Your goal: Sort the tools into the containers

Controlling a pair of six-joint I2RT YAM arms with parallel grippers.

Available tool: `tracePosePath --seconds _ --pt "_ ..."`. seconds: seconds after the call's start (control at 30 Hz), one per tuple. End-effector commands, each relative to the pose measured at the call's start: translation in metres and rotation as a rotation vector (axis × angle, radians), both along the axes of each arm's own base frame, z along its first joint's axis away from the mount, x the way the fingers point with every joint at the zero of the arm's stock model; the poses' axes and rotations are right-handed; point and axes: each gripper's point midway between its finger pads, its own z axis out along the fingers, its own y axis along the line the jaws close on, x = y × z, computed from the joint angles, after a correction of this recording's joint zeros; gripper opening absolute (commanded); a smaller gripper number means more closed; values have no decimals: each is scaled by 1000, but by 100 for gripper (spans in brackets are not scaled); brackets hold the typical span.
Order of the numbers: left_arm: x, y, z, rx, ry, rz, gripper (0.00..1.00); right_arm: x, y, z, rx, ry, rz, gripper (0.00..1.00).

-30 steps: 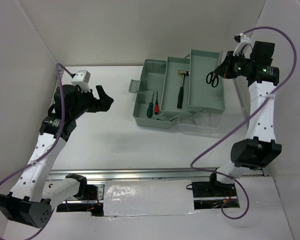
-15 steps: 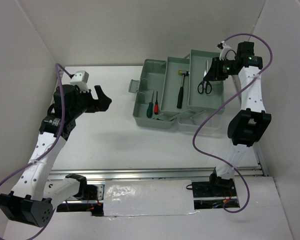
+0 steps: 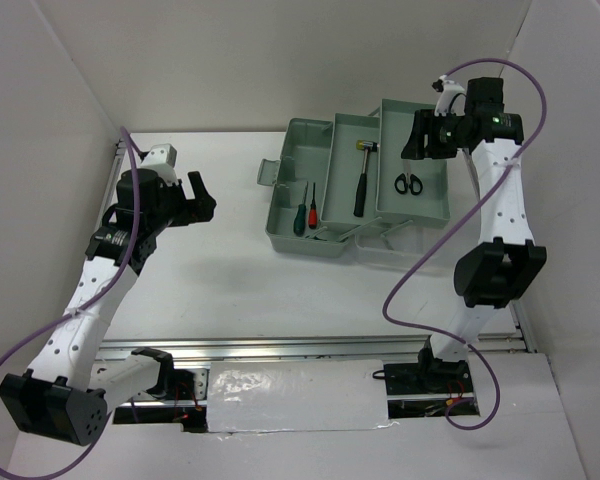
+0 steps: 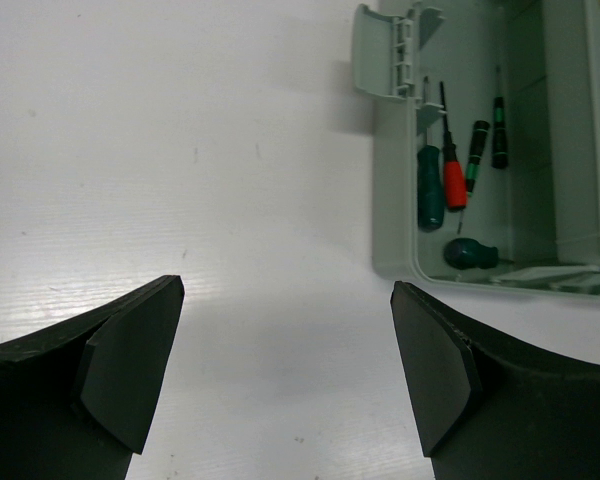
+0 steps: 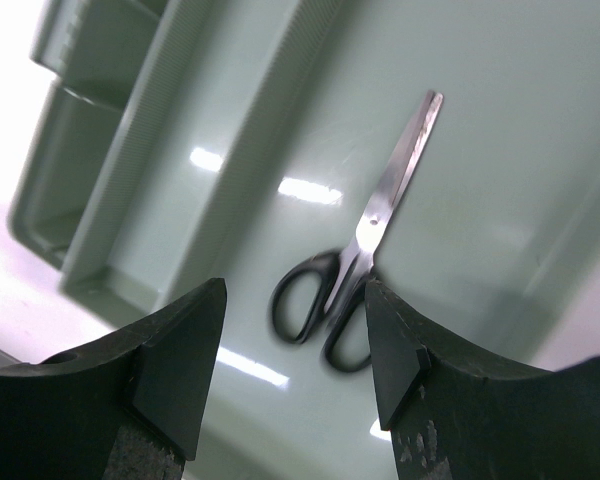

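- Right claw (image 3: 417, 138) hangs with its jaws spread and nothing between them, over the far end of the toolbox's right-hand tray (image 3: 438, 205).
- From my right wrist view, the scissors (image 5: 355, 270) lie flat on that tray's floor below the claw (image 5: 295, 290). Their black loops show in the gap between the two fingers and the blades point away from me. Nothing touches them.
- Overhead, the scissors (image 3: 410, 183) sit just nearer to the arm bases than the claw.
- Left claw (image 3: 202, 193) is also spread wide and empty, well to the left of the toolbox (image 3: 305, 243), above bare table (image 3: 240, 270).
- I am working on a plain white tabletop boxed in by white walls (image 3: 230, 60) at the back and on both sides.
- My left wrist view shows a little light glare on the table surface.
- The sage-green toolbox stands open at the far middle of the table.
- A hammer (image 3: 361, 185) lies in the middle tray (image 3: 332, 205).
- A green-handled screwdriver (image 4: 429, 187) and a red-handled screwdriver (image 4: 453, 180) lie side by side in the left compartment (image 4: 392, 240).
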Motion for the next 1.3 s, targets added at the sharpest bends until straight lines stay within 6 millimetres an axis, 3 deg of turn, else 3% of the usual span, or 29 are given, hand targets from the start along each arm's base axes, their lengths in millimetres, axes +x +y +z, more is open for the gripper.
tracePosePath --seconds 0.0,0.03,0.07,0.1,0.13,0.2,0.27,0.33,0.47,0.57,0.8,0.93,1.07,1.27 --pt "21 18 14 56 -28 82 99 -22 3 74 29 -177 -96 65" --pt "29 21 7 91 -3 83 99 -32 4 83 37 -198 -111 66" --pt "33 24 12 107 -8 94 99 -37 1 87 34 -207 -136 66" --pt "36 25 10 125 -1 94 99 -41 -1 82 39 -191 -169 66" --pt "43 27 2 147 25 100 99 -46 -7 92 38 -222 -216 70" --pt "49 26 1 155 37 96 98 -49 -23 84 4 -209 -295 73" --pt "55 24 -6 152 54 101 97 -51 -41 88 -12 -245 -389 75" --pt "61 21 -13 143 57 103 97 -54 -58 78 -62 -240 -468 75" --pt "71 14 -25 137 75 107 96 -56 -73 60 -78 -202 -533 74" --pt "79 5 -44 126 119 98 97 -52 -81 48 -72 -172 -560 71" --pt "91 -32 -77 -32 201 -33 99 -39 -97 24 -76 -127 -569 71" --pt "104 -64 -67 -141 113 -106 99 -29 -101 12 -70 -101 -555 71" --pt "112 -104 -62 -115 88 -161 99 -21 -98 8 -60 -85 -532 72" --pt "135 -129 -82 -58 136 -150 86 -12 -94 1 -56 -74 -513 71"
